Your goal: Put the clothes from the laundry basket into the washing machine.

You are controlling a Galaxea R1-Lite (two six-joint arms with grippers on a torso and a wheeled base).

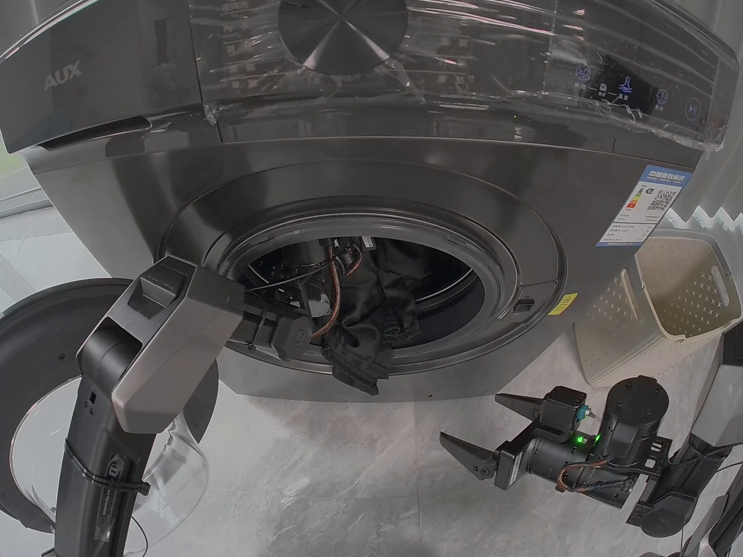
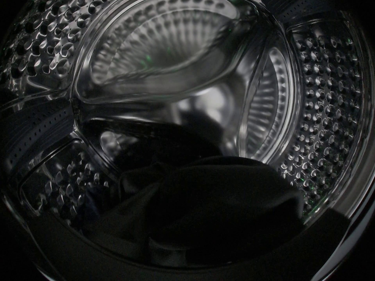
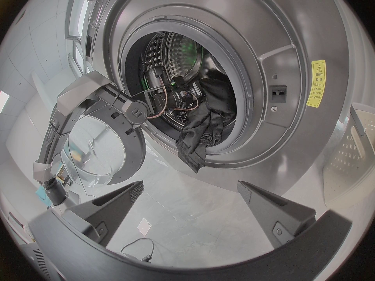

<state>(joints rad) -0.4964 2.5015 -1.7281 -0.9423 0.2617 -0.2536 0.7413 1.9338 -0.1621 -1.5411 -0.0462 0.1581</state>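
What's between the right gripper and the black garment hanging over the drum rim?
Only bare floor and the washing machine front lip, seen in the head view. The right gripper hangs open, apart from the black garment.

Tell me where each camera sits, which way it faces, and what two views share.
Head view: on the head, looking forward and down at the washer; the left arm is in its opening, the right gripper hangs open above the floor.
Left wrist view: inside the drum, facing its back wall over dark clothes.
Right wrist view: low before the washer, facing the opening; its open gripper in front, left arm beyond.
Shared: head and right wrist views both show the garment draped over the rim and the basket.
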